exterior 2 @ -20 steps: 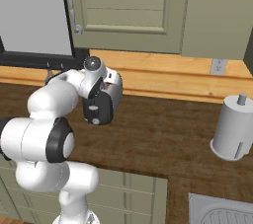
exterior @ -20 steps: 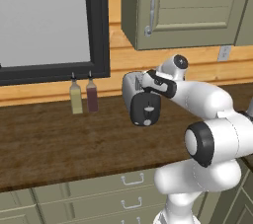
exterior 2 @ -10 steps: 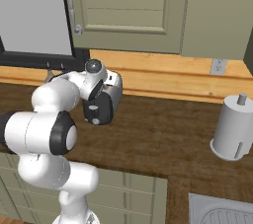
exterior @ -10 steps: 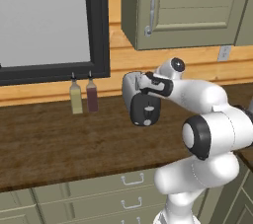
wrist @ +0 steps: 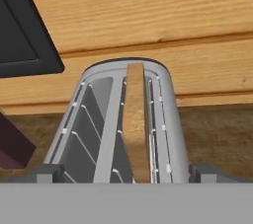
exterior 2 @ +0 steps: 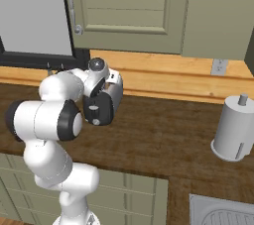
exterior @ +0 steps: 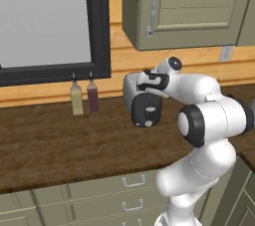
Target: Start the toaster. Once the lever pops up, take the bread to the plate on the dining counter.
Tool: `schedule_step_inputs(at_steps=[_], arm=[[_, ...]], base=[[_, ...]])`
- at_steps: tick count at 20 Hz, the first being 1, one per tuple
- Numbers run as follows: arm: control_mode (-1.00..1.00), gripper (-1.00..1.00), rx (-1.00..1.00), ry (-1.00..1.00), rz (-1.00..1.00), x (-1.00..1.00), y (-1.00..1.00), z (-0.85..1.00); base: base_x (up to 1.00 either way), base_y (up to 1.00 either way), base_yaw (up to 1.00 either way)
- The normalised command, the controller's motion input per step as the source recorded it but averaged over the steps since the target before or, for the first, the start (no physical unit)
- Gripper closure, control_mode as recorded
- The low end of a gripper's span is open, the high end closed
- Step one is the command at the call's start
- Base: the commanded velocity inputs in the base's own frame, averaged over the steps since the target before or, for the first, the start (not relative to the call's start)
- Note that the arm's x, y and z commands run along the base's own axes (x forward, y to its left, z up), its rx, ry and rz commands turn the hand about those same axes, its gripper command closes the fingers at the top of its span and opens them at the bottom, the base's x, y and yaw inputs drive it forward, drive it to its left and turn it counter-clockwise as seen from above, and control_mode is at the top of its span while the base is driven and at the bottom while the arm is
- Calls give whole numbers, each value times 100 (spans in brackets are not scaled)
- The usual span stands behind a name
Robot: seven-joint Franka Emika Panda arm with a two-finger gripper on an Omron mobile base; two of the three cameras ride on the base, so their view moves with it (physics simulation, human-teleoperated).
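Left base view shows two slim bottles, one yellowish (exterior: 76,98) and one dark red (exterior: 92,95), standing side by side on the dark brown wood-grain countertop (exterior: 60,143) under the black-framed window (exterior: 97,26), near the small rounded white-silver toaster (exterior: 133,90) with its black end panel. Right base view shows a grey cylindrical paper-towel holder (exterior 2: 235,130) well apart to the right, with bare counter between. The toaster sits close to the wooden back wall. Hand view shows the square tan bread slice (wrist: 136,119) upright in the right slot, the left slot empty. The two-finger gripper (wrist: 126,172) hangs above the toaster, fingers spread wide, holding nothing.
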Motion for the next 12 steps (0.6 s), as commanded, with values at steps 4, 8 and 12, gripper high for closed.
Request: schedule_step_inputs(at_steps=[4, 8, 12], arm=[[-100, -100, -4, 0, 3, 1, 2, -22], [-100, -100, -3, 0, 3, 13, 0, -7], [-100, -100, 0, 0, 4, 31, 0, 0]], base=[[0, 0, 0], [0, 0, 0], [0, 0, 0]])
